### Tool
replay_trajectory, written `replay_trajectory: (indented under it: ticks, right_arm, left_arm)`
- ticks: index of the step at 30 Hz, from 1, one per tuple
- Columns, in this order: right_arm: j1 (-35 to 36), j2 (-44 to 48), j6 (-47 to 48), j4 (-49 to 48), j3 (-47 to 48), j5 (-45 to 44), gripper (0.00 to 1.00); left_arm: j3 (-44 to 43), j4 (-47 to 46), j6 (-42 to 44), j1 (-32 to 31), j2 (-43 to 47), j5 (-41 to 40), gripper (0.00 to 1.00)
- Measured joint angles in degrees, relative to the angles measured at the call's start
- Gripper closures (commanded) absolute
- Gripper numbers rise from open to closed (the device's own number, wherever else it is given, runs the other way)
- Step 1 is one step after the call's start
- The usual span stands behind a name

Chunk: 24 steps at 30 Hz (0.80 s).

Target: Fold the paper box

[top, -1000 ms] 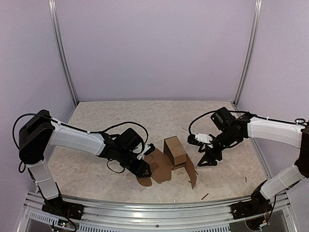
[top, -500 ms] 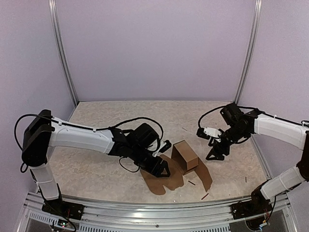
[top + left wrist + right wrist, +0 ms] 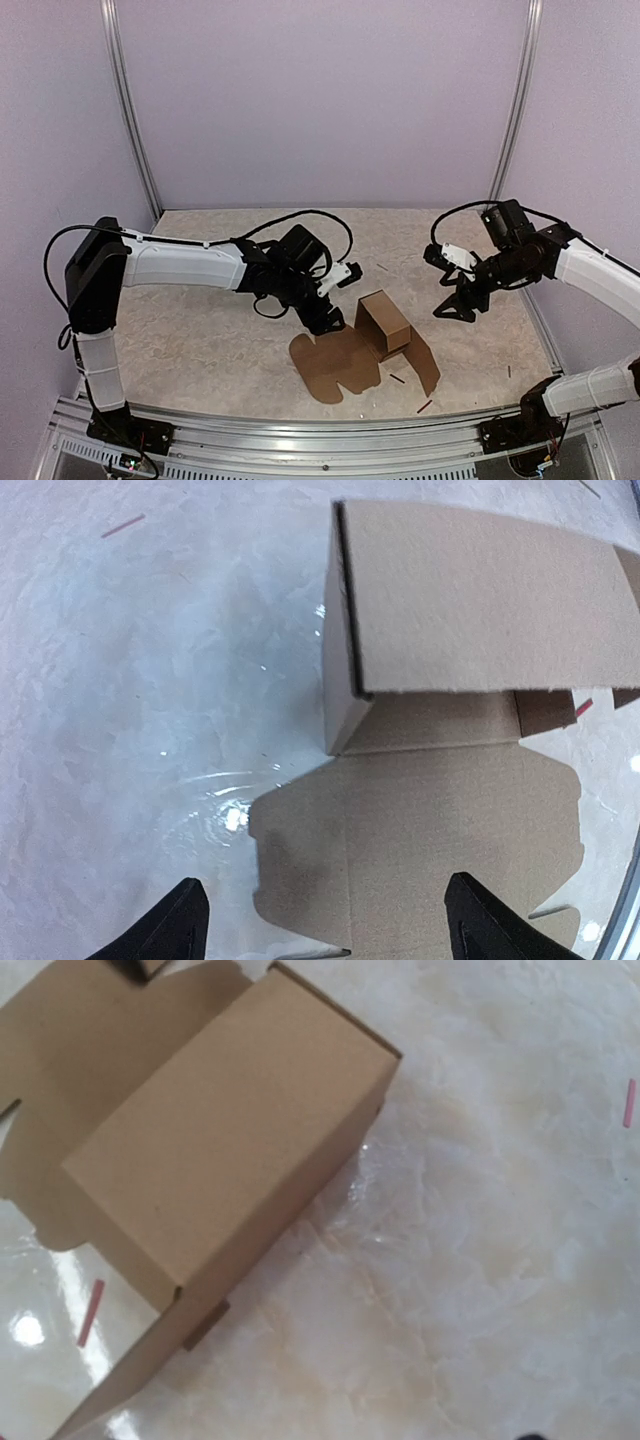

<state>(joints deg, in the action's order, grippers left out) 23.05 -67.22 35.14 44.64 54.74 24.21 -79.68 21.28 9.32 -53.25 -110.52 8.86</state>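
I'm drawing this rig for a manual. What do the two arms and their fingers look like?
Both arms match: the left arm and right arm have white shells on the long links and black joints. Thin black cables loop along each. The left gripper and right gripper are black with a small white block, and the fingers are black and taper to points. No markings are readable.

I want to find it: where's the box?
In the top view, the box sits near the front middle of the table, between the left gripper and the right gripper, closer to the left one.
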Motion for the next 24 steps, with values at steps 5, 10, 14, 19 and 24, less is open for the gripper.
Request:
replay_trajectory:
  ticks: [5,10,14,19,24]
  right_arm:
    - [0.0,0.2,-0.2,0.3,-0.3,0.7,0.17]
    - [0.0,0.3,-0.3,0.4,-0.3,1.2,0.17]
    - [0.0,0.3,-0.3,0.6,-0.3,1.4,0.17]
    - [0.0,0.3,-0.5,0.5,-0.3,1.3,0.17]
    - [0.0,0.3,-0.7,0.6,-0.4,1.3,0.17]
  left_arm:
    - [5.4,-8.0,4.5,-0.3,-0.9,1.7,0.31]
    - [9.6,-21.8,5.9,-0.2,-2.3,3.3,0.36]
    - [10.2,-29.9,5.9,0.0,-4.9,4.6,0.44]
    - [10.2,-37.3,5.2,0.5,-8.6,7.3,0.58]
    - [9.9,-41.9,3.4,0.9,-11.1,9.2,0.73]
